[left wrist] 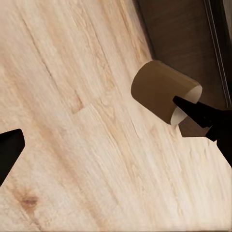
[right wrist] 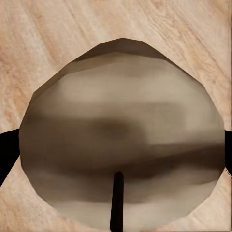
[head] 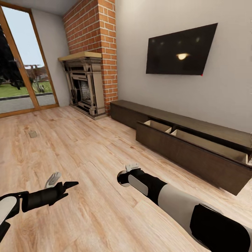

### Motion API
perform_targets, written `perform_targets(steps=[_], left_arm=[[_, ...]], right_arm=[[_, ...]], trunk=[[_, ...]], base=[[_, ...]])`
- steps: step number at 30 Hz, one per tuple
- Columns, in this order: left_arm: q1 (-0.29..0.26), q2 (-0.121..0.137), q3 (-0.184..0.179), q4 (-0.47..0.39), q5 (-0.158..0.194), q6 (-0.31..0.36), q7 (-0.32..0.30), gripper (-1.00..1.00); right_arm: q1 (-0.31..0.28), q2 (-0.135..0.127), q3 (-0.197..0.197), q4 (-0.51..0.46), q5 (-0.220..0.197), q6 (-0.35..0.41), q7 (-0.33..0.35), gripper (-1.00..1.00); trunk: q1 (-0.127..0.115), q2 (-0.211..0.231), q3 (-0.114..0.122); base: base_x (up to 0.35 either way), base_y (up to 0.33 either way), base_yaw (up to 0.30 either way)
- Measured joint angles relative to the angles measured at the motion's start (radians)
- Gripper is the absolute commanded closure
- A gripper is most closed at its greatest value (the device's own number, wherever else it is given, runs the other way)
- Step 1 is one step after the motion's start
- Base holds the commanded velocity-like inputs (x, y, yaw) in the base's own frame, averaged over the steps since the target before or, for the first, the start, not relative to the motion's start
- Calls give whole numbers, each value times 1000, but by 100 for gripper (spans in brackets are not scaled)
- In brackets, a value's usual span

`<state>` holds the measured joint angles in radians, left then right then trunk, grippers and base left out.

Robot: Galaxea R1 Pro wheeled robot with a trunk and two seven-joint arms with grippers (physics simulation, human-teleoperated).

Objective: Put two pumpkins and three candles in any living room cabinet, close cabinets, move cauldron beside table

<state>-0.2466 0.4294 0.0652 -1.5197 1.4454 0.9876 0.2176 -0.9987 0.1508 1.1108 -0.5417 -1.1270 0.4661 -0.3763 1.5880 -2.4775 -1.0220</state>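
R gripper (right wrist: 116, 159) clamped on a candle (right wrist: 123, 130), flat top w/ wick facing the wrist cam, fingers dark at both edges. Head view: R arm lower centre-right over plank floor. L gripper (head: 57, 183) lower left, jaws apart; the candle (left wrist: 162, 94) in its wrist cam is the one R holds, L is empty. Cabinet (head: 196, 154) along right wall, drawer open. Fireplace (head: 84, 84) upper left, TV (head: 180, 50) upper right.

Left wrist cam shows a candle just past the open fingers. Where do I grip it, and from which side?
Don't grip the candle with the left gripper: the right gripper already holds it. Its pale flat end faces sideways and offers the left gripper no hold.
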Motion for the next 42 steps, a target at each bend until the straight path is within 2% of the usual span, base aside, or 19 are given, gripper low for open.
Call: perform_targets(steps=[13,19,30,33,38,40,42], left_arm=[[0,0,2,0,-1,0,-1,-100],[0,0,2,0,-1,0,-1,-100],[0,0,3,-1,-3,0,-7,-100],[0,0,3,-1,-3,0,-7,-100],[0,0,2,-1,-3,0,-6,-100],[0,0,1,0,-3,0,-6,-100],[0,0,0,0,-3,0,-6,-100]], right_arm=[[0,0,3,-1,1,0,1,100],[0,0,1,-2,0,-1,4,100],[0,0,-2,0,-3,-1,6,100],[0,0,-24,0,-3,-1,22,100],[0,-2,-144,0,1,14,78,100],[0,-7,-171,0,2,17,83,100],[0,-8,-180,0,0,17,85,100]], trunk=[[-50,91,41],[-73,133,65],[-73,133,78],[-73,133,79],[-73,133,74],[-73,133,71],[-73,133,68]], base=[[0,0,-8],[0,0,-131],[1,0,-201],[119,0,-60],[292,0,-8],[322,80,-1],[298,161,0]])
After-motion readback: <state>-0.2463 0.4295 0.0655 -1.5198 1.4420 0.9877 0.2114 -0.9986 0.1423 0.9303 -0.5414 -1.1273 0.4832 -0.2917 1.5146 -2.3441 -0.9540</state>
